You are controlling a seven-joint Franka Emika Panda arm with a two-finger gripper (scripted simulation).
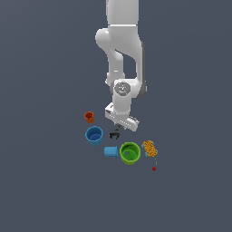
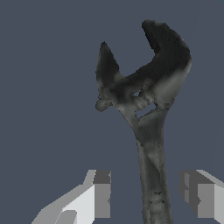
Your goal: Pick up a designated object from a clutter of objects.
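Exterior and wrist views of a single arm working over a cluttered table (image 1: 45, 190). The gripper (image 1: 118, 127) is lowered over the wrench (image 1: 114, 134), which lies flat on the table between the blue cup (image 1: 94, 135) and the arm's hand, just behind the light-blue cylinder (image 1: 110, 152) and the green cup (image 1: 130, 152). An orange cup (image 1: 89, 117) stands further back toward the exterior view's left; an orange-yellow bumpy lump (image 1: 150, 147) and a tiny red bit (image 1: 154, 168) lie toward the exterior view's right.

In the wrist view the wrench (image 2: 148, 113) fills the frame: its forked black head points away from the camera and its thin grey handle runs down between the two fingers (image 2: 101, 194). The fingers stand wide apart, one on each side of the handle, with a clear gap of table showing between each pad and the handle; the handle sits nearer one finger than the other. Nothing is gripped and neither pad appears to touch the tool.

Stage of the task, as judged from these views: the approach and alignment over the handle look complete, but closing on the handle and lifting the wrench clear of its neighbours are not yet done. Whether the fingertips have reached handle height cannot be told.
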